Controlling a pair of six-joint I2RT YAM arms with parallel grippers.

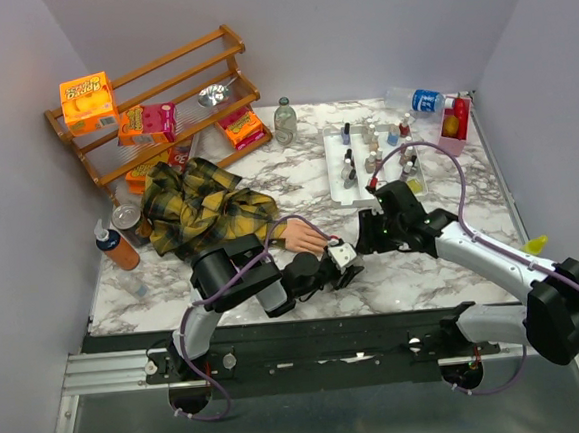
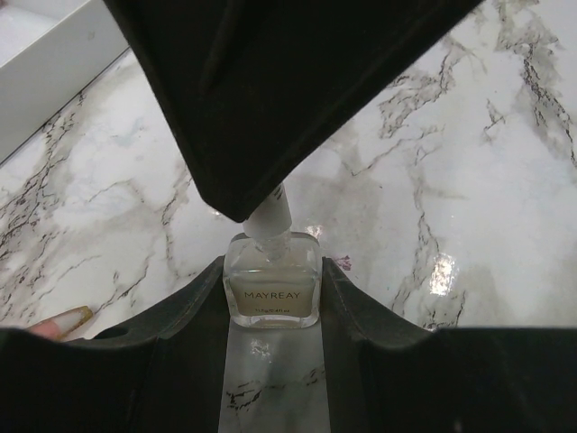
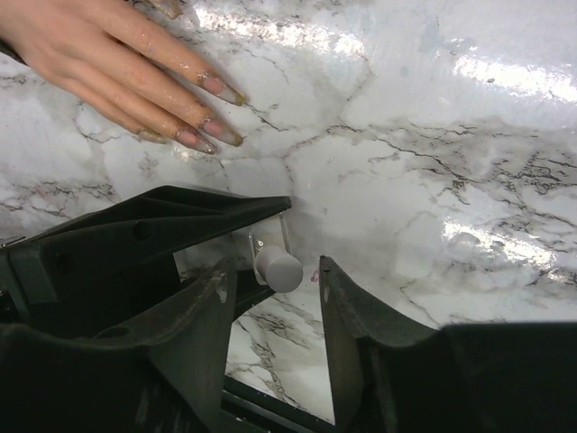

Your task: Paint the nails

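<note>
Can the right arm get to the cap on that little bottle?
Probably yes. The right gripper is open, the cap sits between its fingers, and nothing blocks it. The left gripper clamps the bottle.

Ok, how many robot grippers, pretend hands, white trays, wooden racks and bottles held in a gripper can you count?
2 grippers: left gripper and right gripper
1 mannequin hand
1 white tray
1 wooden rack
1 polish bottle, held in the left gripper
Total: 6
</note>
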